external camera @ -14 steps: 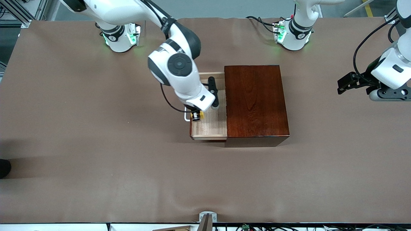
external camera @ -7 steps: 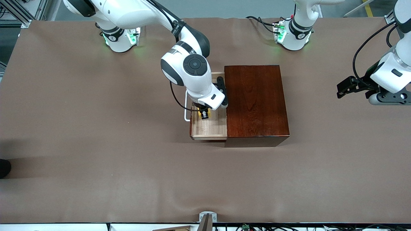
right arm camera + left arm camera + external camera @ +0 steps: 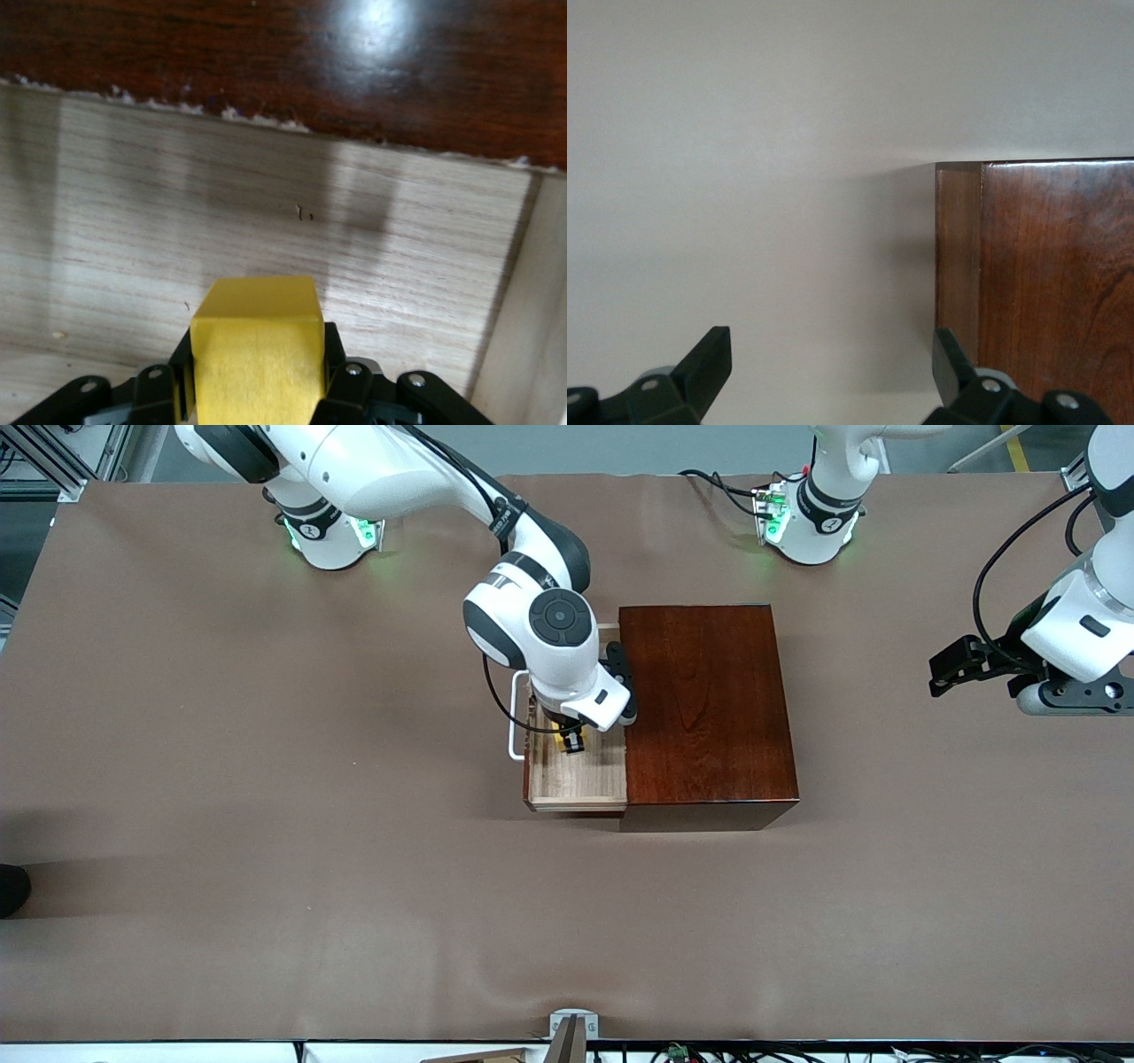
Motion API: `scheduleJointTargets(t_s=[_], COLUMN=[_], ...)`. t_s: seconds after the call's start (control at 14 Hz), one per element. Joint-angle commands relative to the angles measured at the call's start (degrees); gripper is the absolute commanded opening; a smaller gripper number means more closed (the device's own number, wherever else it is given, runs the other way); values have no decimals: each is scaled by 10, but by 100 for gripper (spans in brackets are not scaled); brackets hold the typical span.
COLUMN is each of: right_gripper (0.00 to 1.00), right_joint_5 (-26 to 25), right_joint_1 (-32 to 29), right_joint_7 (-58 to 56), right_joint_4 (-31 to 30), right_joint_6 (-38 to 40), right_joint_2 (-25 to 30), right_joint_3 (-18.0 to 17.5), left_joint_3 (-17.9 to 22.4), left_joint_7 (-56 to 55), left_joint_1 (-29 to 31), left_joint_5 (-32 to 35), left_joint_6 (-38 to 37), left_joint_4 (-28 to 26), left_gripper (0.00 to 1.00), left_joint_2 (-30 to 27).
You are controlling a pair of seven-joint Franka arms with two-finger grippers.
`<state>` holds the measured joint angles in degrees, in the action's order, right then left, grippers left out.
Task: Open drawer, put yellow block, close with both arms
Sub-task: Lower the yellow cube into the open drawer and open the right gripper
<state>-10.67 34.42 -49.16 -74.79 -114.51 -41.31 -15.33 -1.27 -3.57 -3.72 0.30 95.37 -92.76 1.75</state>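
Block going into the open drawer

My right pincer point(image 3: 573, 742) is clamped on the yellow block point(image 3: 257, 347), low over the drawer point(image 3: 580, 779), which is pulled out at 9 o'clock of the wooden box point(image 3: 704, 708). Next I'd judge: lower, release, lift clear. Left pincer point(image 3: 833, 372) waits open over the bench point(image 3: 266, 824) at 3 o'clock of the box.

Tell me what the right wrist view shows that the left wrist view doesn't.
Only the right wrist view shows the yellow block clamped in the right gripper over the pale drawer floor. Only the left wrist view shows the open left gripper over bare table beside the box's end. Both show the dark wooden box.
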Motion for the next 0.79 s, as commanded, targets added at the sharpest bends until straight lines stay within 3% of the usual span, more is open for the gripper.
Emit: scheduleJointTargets(t_s=[0.0,0.07,0.14,0.21,0.71], right_gripper=[0,2,34,99,100], right_joint_5=[-29,-29,-29,-29,-18], right_joint_1=[10,11,11,11,1], right_joint_7=[31,35,41,41,43], right_joint_4=[15,15,15,16,20], right_joint_6=[3,3,3,3,16], right_joint_2=[-13,-14,-13,-13,25], right_joint_3=[5,5,5,5,2], left_joint_3=[-1,-1,-1,-1,-2], left_joint_7=[9,8,8,8,4], left_joint_1=[5,5,5,4,4], left_joint_5=[-14,-14,-14,-14,-14], left_joint_6=[5,5,5,5,5], left_joint_4=[-3,-3,-3,-4,-4], left_gripper=[100,100,100,100,100], left_joint_2=[-3,-3,-3,-3,-3])
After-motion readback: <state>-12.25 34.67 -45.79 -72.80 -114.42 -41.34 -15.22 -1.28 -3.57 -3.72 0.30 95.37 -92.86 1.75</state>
